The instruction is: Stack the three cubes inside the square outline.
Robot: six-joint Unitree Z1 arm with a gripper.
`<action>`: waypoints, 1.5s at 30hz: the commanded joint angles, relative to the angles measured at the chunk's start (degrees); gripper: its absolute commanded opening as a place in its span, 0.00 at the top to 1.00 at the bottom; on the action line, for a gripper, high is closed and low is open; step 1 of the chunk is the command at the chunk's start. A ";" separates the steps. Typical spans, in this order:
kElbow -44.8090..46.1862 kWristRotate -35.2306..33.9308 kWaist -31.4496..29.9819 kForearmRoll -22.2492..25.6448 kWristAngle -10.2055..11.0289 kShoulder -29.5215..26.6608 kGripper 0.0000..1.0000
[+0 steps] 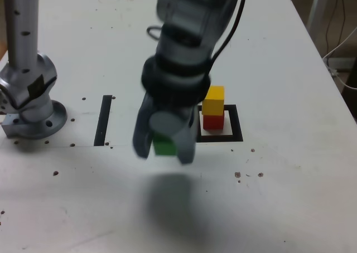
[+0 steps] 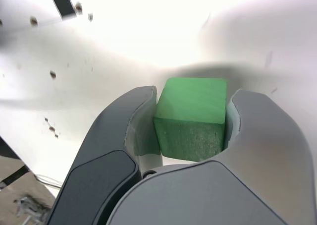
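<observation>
I see the white desk [image 1: 290, 197] filling the exterior view, speckled with small dark marks. The arm [image 1: 192, 35] comes down from the top of that view, blurred, its wrist pointing steeply downward and ending to the exterior view's left of the square outline [image 1: 235, 123]. A dark shadow lies on the desk below it, so I read it as held clear of the surface. The arm's grey base [image 1: 30, 100] stands well off from the square outline, to the exterior view's left, with a straight black strip [image 1: 104, 120] between them. The gripper [image 1: 164, 147] is clamped narrowly on the green cube [image 1: 164, 146], each finger pressed to a side [image 2: 193, 118]. Inside the square outline the yellow cube [image 1: 213, 101] sits on the red cube [image 1: 212, 121].
</observation>
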 commanded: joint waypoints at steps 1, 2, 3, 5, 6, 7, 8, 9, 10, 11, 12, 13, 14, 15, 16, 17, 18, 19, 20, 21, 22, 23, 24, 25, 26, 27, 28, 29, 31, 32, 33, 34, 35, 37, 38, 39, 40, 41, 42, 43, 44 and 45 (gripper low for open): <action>-1.13 1.86 2.18 1.22 0.69 -0.55 0.79; -1.60 2.61 3.12 1.67 0.97 -0.60 0.79; -2.09 3.39 4.06 2.10 1.23 -0.63 0.79; -3.18 4.88 5.88 2.95 1.76 -0.65 0.79; -3.79 5.58 6.74 3.41 2.05 -0.65 0.79; -4.41 6.26 7.57 3.88 2.35 -0.65 0.79; -5.22 7.13 8.63 4.55 2.74 -0.64 0.79; -5.82 7.75 9.39 5.10 3.02 -0.64 0.79; -6.41 8.36 10.13 5.67 3.31 -0.64 0.79; -7.02 8.97 10.85 6.25 3.59 -0.62 0.79; -7.66 9.59 11.53 6.84 3.84 -0.56 0.79; -8.37 10.23 12.20 7.45 4.09 -0.46 0.79; -9.13 10.90 12.87 8.07 4.33 -0.33 0.79; -9.90 11.60 13.55 8.68 4.56 -0.16 0.79; -10.72 12.35 14.22 9.30 4.79 0.08 0.79; -11.54 13.12 14.89 9.86 5.01 0.35 0.79; -12.31 13.88 15.53 10.37 5.21 0.65 0.79; -13.01 14.60 16.13 10.78 5.37 0.97 0.79; -13.63 15.30 16.68 11.10 5.49 1.29 0.79; -14.15 15.93 17.16 11.33 5.58 1.61 0.79; -14.59 16.47 17.56 11.47 5.63 1.90 0.79; -14.96 16.92 17.87 11.55 5.64 2.17 0.79; -15.27 17.29 18.12 11.58 5.62 2.43 0.79; -15.62 17.71 18.38 11.58 5.59 2.76 0.79; -15.77 17.88 18.50 11.58 5.57 2.92 0.79; -16.06 18.22 18.72 11.58 5.53 3.26 0.79; -16.29 18.48 18.91 11.58 5.52 3.54 0.79; -16.51 18.72 19.10 11.58 5.52 3.83 0.79; -16.89 19.16 19.54 11.58 5.54 4.45 0.79; -17.06 19.34 19.77 11.57 5.55 4.74 0.79; -17.19 19.49 19.99 11.56 5.56 5.02 0.79; -17.31 19.60 20.19 11.55 5.57 5.28 0.79; -17.41 19.67 20.36 11.53 5.59 5.51 0.79; -17.55 19.72 20.62 11.47 5.60 5.93 0.79; -17.60 19.74 20.71 11.45 5.60 6.11 0.79; -17.66 19.75 20.77 11.42 5.58 6.31 0.79; -17.73 19.75 20.83 11.40 5.57 6.49 0.79; -17.78 19.76 20.86 11.37 5.55 6.66 0.79; -17.84 19.77 20.89 11.35 5.52 6.82 0.79; -17.89 19.78 20.90 11.33 5.49 6.97 0.79; -17.95 19.78 20.91 11.32 5.45 7.10 0.79; -17.99 19.79 20.93 11.31 5.40 7.24 0.79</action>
